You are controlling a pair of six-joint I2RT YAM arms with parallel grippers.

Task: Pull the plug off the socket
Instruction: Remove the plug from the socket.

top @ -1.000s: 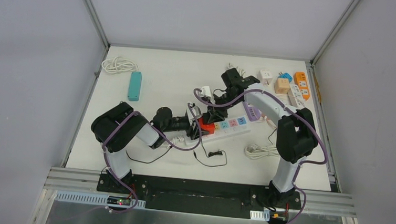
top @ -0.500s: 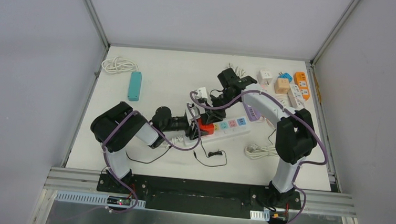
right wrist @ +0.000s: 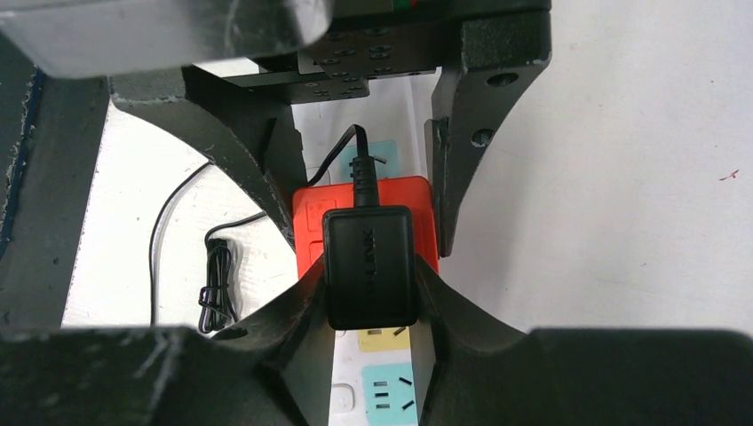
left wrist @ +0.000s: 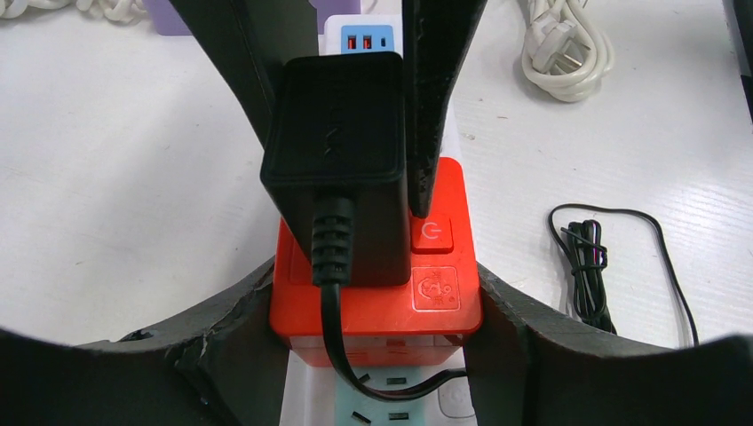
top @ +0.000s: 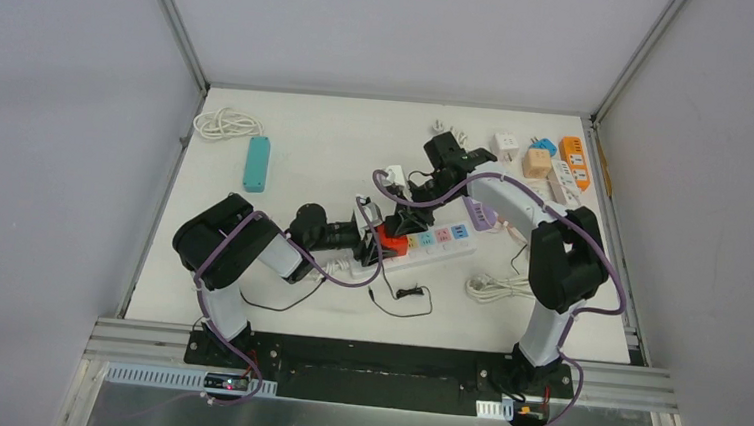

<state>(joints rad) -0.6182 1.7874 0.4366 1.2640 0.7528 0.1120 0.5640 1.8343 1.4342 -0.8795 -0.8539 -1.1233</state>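
Top external: L arm [top: 250, 244] and R arm [top: 514, 198] both reach to mid-bench [top: 327, 149] and meet over the white power strip [top: 446, 238]. Red socket [top: 392, 242] sits on the strip, left of the coloured outlets, between the two wrists. Too crowded there to read more.

Left wrist: left fingers [left wrist: 222, 346] are closed on the red socket, one each side and touching its walls, so it's pinned down. Black plug [left wrist: 342, 169] stands upright on the socket, just beside the power button [left wrist: 431, 233]. Its cord [left wrist: 329, 315] leaves the near face and drops over the socket's edge. Prongs aren't visible, so I can't tell if it's fully seated or partly out.

Right wrist: right fingers [right wrist: 462, 328] are clamped on the plug body, flanking its two sides. Left fingers bracket the socket beyond.

Handling, imo: the plug is a rigid plastic brick, light and smooth-sided, so prob slippery under a hard tug. Prong friction is the real load. The hold belongs on the body's flat sides, never on the soft cord. I'd pull straight off the socket w/o rocking, w/ the left side bracing.
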